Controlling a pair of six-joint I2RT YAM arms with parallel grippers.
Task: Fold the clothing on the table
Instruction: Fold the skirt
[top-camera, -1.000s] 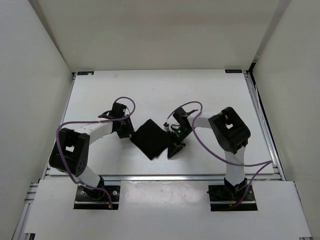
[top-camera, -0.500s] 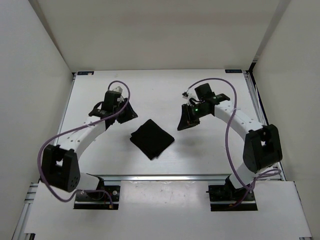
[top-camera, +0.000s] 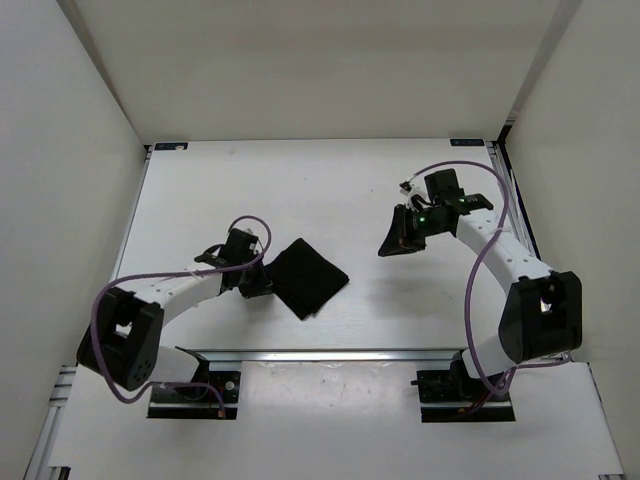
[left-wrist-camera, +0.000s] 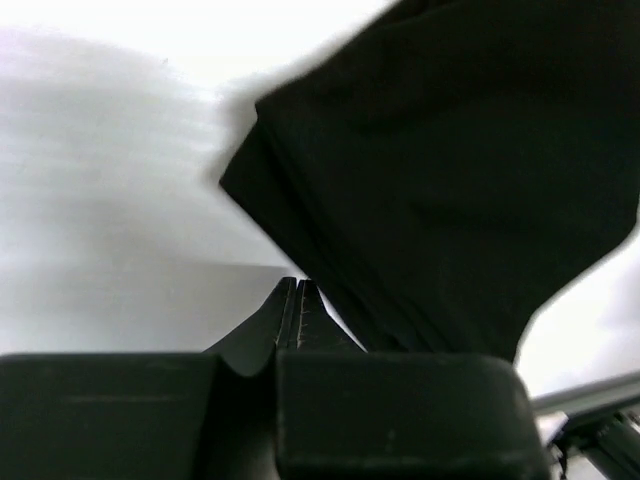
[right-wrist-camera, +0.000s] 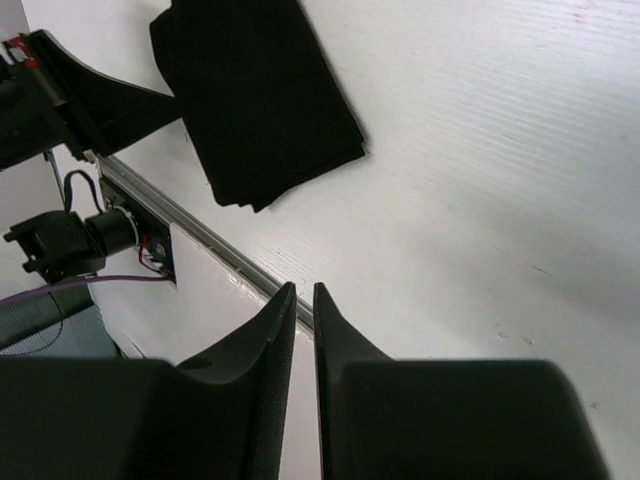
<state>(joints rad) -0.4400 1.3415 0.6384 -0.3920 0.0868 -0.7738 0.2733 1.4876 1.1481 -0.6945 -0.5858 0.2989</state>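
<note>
- Left gripper (left-wrist-camera: 297, 292) is down low at the clothing's left corner, claw clamped tight. Fabric nipped between the tips? Can't tell.
- The clothing (top-camera: 306, 278) lies as a compact black diamond, layers stacked, near the middle of the table (top-camera: 300, 190), so the folding looks nearly done.
- Next up, I reckon: one last tuck or flattening press, kept gentle so the stack doesn't slide.
- Right gripper (right-wrist-camera: 304, 298) hovers well apart, claw barely ajar and empty.
- Black tags (top-camera: 172, 146) at the far corners are too small to read.
</note>
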